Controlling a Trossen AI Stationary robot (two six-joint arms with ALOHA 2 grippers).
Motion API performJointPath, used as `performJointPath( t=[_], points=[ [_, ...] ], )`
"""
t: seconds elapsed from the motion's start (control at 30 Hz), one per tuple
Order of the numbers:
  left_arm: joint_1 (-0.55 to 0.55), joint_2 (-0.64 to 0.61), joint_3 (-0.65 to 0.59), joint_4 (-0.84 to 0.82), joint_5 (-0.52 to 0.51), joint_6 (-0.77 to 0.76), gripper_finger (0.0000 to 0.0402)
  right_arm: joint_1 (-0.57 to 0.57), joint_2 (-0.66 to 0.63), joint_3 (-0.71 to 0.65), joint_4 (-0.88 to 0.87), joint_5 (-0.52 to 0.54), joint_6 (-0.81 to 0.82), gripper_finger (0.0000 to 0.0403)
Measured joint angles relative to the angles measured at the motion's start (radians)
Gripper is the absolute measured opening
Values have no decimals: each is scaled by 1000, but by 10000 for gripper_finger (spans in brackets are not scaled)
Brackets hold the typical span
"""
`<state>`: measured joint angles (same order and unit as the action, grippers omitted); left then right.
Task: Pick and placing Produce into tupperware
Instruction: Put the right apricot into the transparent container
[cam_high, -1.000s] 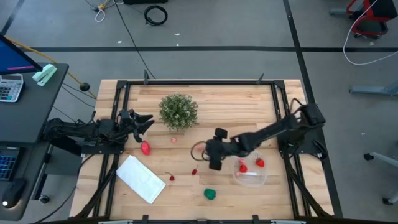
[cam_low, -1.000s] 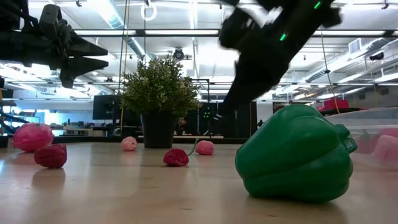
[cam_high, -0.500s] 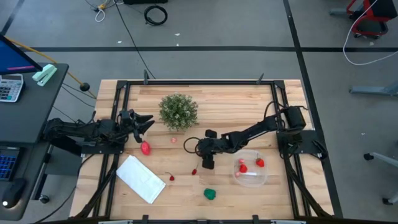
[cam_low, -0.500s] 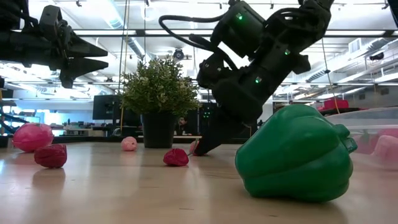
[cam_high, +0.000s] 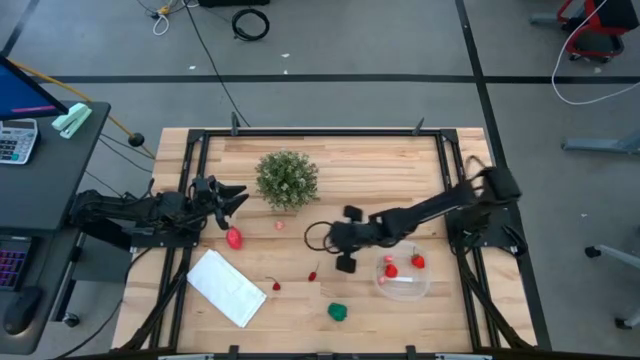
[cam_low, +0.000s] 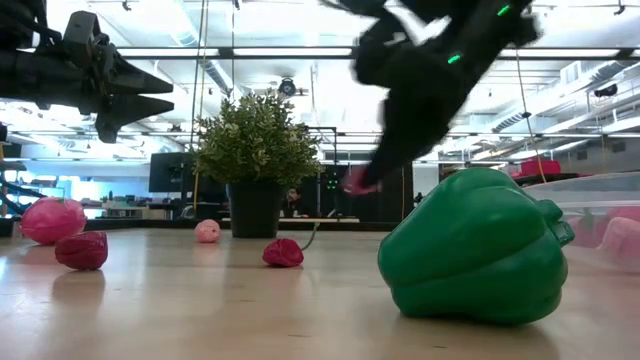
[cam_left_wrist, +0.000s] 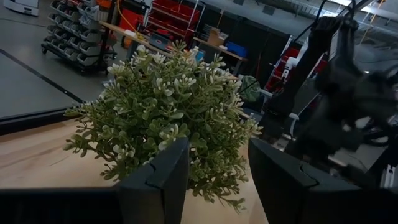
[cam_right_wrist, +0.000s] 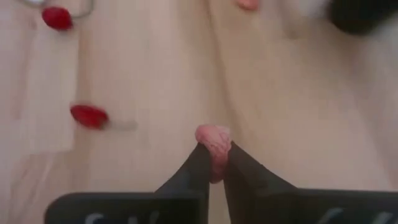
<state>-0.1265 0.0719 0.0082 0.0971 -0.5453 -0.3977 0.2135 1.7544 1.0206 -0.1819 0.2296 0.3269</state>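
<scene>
Right gripper (cam_right_wrist: 213, 163): its 2 dark fingers were pinched on a small pink produce piece (cam_right_wrist: 214, 144), held off the table (cam_high: 400, 165); in the high view it sat just beside the tupperware (cam_high: 403, 280), on the side toward the bushy plant (cam_high: 287, 179).
Left gripper (cam_left_wrist: 217, 171): parked level beside the bushy plant, jaws standing apart with nothing between them.
Tupperware: round and clear, on the table near the right arm's base, with 2 red pieces (cam_high: 391, 268) inside.
Green pepper (cam_high: 339, 312): lay on the table near the tupperware, toward the front edge; in the low view it filled the foreground.
Pink round piece (cam_high: 234, 238): on the table between the left gripper and the white rectangle (cam_high: 226, 287).
Small red pieces: 1 (cam_high: 275, 287) just beside the white rectangle, another (cam_high: 312, 276) between that and the tupperware.
Pale pink piece (cam_high: 280, 225): on the table close to the bushy plant's pot.
</scene>
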Motion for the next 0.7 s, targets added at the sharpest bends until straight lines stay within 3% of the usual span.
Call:
performJointPath(
  t=[0.13,0.3,0.5,0.7],
  points=[
    [0,0,0,-3,0,-3,172,88,-161,-2,-333,127,204,51],
    [0,0,0,-5,0,-3,172,254,-335,-1,-679,186,613,33],
    [0,0,0,23,-1,-41,172,471,-396,-1,-744,202,916,38],
    [0,0,0,157,0,45,172,570,-284,-1,-748,199,1040,54]
  ],
)
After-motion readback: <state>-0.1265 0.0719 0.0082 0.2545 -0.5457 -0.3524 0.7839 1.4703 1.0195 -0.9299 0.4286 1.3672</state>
